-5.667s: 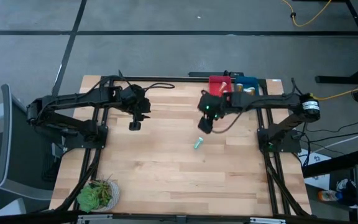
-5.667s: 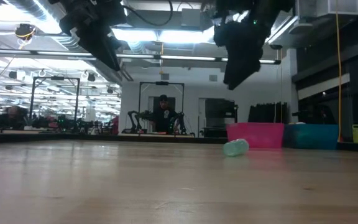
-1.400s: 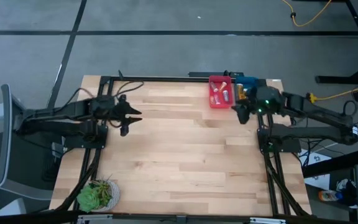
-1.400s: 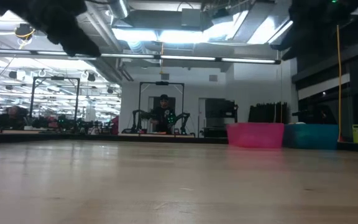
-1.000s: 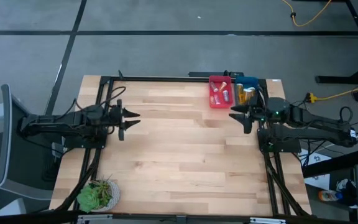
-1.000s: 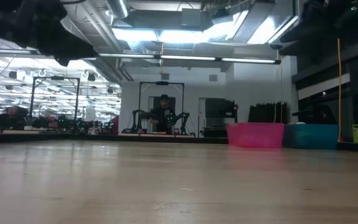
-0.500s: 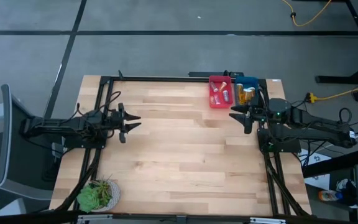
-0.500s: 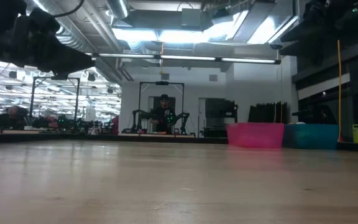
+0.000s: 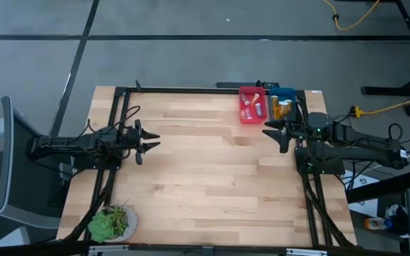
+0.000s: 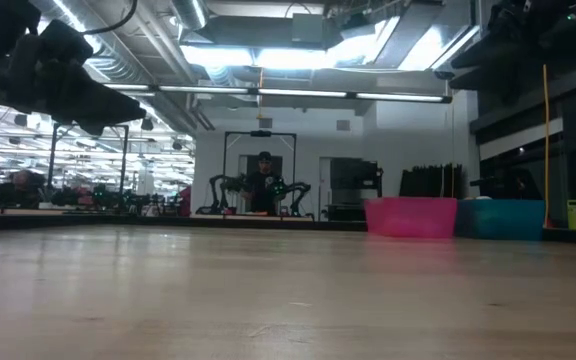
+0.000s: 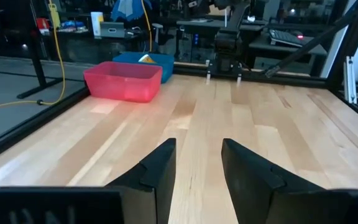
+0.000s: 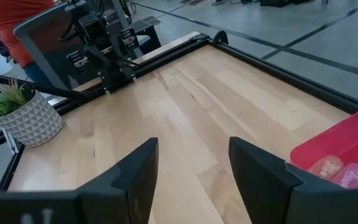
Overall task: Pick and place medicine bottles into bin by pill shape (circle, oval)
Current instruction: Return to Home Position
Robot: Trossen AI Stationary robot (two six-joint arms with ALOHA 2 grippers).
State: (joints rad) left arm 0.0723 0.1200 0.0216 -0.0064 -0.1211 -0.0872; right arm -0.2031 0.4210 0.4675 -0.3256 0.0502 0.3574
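Observation:
The medicine bottles lie in two bins at the table's far right: pale ones in the red bin [image 9: 252, 105], orange ones in the blue bin [image 9: 283, 107]. Two pale bottles [image 12: 331, 167] show in the red bin's corner [image 12: 328, 146] in the right wrist view. No bottle shows on the tabletop. My left gripper [image 9: 151, 140] is open and empty over the table's left part, pointing toward the right edge; its fingers show apart in the left wrist view [image 11: 197, 149]. My right gripper [image 9: 267, 132] is open and empty just near of the bins, pointing toward the left edge [image 12: 191, 149].
A potted plant [image 9: 111, 222] stands at the near left corner and shows in the right wrist view [image 12: 27, 115]. The bins show at the far right in the low view [image 10: 411, 216]. Bare wooden tabletop [image 9: 212, 171] lies between the two arms. A person stands in the room behind [image 10: 262, 180].
My left gripper has sunk a little lower over the table's left part, staying open. My right arm has risen and moved from mid-table to near the bins.

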